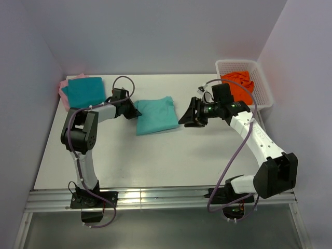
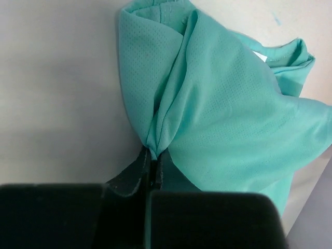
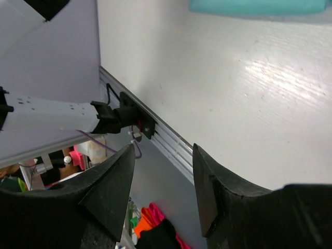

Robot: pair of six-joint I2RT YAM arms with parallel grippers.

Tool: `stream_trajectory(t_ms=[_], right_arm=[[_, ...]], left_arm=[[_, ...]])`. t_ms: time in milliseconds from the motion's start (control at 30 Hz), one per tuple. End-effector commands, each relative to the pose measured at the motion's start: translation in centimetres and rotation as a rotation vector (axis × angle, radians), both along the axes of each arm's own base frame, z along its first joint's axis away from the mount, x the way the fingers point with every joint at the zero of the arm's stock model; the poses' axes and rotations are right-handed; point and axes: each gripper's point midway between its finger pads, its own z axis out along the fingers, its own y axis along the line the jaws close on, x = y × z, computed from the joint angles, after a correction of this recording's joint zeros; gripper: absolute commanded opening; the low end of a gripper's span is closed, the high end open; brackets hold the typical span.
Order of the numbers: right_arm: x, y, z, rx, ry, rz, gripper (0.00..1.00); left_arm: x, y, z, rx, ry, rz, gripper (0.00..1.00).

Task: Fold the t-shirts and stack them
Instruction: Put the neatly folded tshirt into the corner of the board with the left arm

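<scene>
Closest to the top camera, the black base of the left arm (image 1: 92, 201) and the black base of the right arm (image 1: 232, 199) sit at 6 o'clock. They are fixed to a long silver metal rail (image 1: 161, 198) along the near edge of the flat white worktop (image 1: 155, 161).

A soft, light mint-green t-shirt (image 1: 155, 115) lies folded small near the middle of the worktop, a bit toward 12 o'clock. The left end effector (image 1: 136, 113) is at the shirt's 9 o'clock edge. Seen from the left wrist, its two black fingers (image 2: 136, 174) are pressed tight together. They pinch a bunched fold of the mint-green t-shirt (image 2: 223, 114), and the cloth fans out from the pinch.

The right end effector (image 1: 182, 120) is just beside the shirt's 3 o'clock edge. Seen from the right wrist, the right end effector (image 3: 163, 155) has its fingers wide apart with nothing between them. The shirt's edge (image 3: 254, 6) shows at 12 o'clock in that view, with bare worktop between it and the fingers.

At 10 o'clock on the worktop, a folded darker teal t-shirt (image 1: 85, 91) lies on top of a pink t-shirt (image 1: 64, 85). Only a thin pink edge peeks out on its 9 o'clock side.

At 2 o'clock stands a white plastic basket (image 1: 262, 78) with holes in its sides. A bright orange cloth (image 1: 239, 85) lies inside it.
</scene>
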Motion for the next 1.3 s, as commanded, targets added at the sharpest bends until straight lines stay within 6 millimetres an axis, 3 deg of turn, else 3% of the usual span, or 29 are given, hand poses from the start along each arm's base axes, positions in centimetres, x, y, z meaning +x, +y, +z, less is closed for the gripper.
stream_trajectory(t_ms=[0, 200, 233, 267, 300, 367, 400, 600, 767, 800, 867, 900, 1067, 1100, 1167, 1200, 1267], right_arm=[[-1.2, -1.4, 0.6, -0.033, -0.071, -0.006, 0.56], [-2.1, -1.7, -0.2, -0.030, -0.061, -0.015, 0.54], [-2.2, -1.7, -0.7, -0.031, -0.053, -0.016, 0.54], [-2.3, -1.7, -0.9, -0.029, -0.047, -0.017, 0.54], [-2.4, -1.7, -1.3, -0.032, -0.038, -0.017, 0.54], [-2.5, -1.8, -1.8, -0.038, -0.026, -0.016, 0.54], [-2.6, -1.8, -2.1, -0.043, -0.022, -0.011, 0.53], [-3.4, -2.5, -4.1, -0.096, 0.022, 0.001, 0.53], [-4.3, -2.8, -5.7, -0.118, 0.063, 0.003, 0.52], [-4.6, -2.9, -6.3, -0.122, 0.079, 0.004, 0.52], [-4.8, -2.9, -6.9, -0.124, 0.090, 0.004, 0.52], [-5.0, -3.0, -7.5, -0.128, 0.106, 0.004, 0.52], [-5.0, -2.6, -8.9, -0.111, 0.144, 0.007, 0.51], [-4.9, -2.6, -9.1, -0.112, 0.151, 0.006, 0.51], [-4.7, -2.5, -9.4, -0.107, 0.159, 0.007, 0.51], [-4.7, -2.4, -9.8, -0.112, 0.172, 0.013, 0.51], [-4.6, -2.3, -10.0, -0.116, 0.178, 0.019, 0.50]], left_arm=[[1.0, -0.8, -0.5, 0.027, 0.000, 0.009, 0.00], [4.5, -0.3, 5.0, 0.101, -0.094, -0.010, 0.00], [6.3, -0.3, 7.6, 0.121, -0.155, -0.016, 0.00], [6.3, 0.1, 7.5, 0.145, -0.122, -0.022, 0.00], [7.8, 0.0, 9.9, 0.155, -0.181, -0.035, 0.00], [8.7, 0.6, 10.4, 0.184, -0.177, -0.035, 0.00], [9.9, 0.5, 12.5, 0.181, -0.229, -0.035, 0.00], [13.1, 2.7, 16.0, 0.177, -0.297, -0.008, 0.00], [15.5, 5.8, 17.4, 0.200, -0.333, 0.031, 0.00], [16.2, 7.0, 18.9, 0.200, -0.364, 0.053, 0.00], [16.7, 8.4, 19.3, 0.200, -0.363, 0.071, 0.00], [17.2, 9.3, 20.8, 0.198, -0.393, 0.087, 0.00], [18.0, 16.9, 23.1, 0.205, -0.444, 0.164, 0.00], [18.2, 19.3, 24.1, 0.214, -0.468, 0.190, 0.00], [17.9, 21.2, 25.1, 0.189, -0.492, 0.198, 0.00], [17.7, 23.8, 25.1, 0.192, -0.494, 0.232, 0.00], [17.2, 26.1, 24.9, 0.188, -0.482, 0.257, 0.00]])
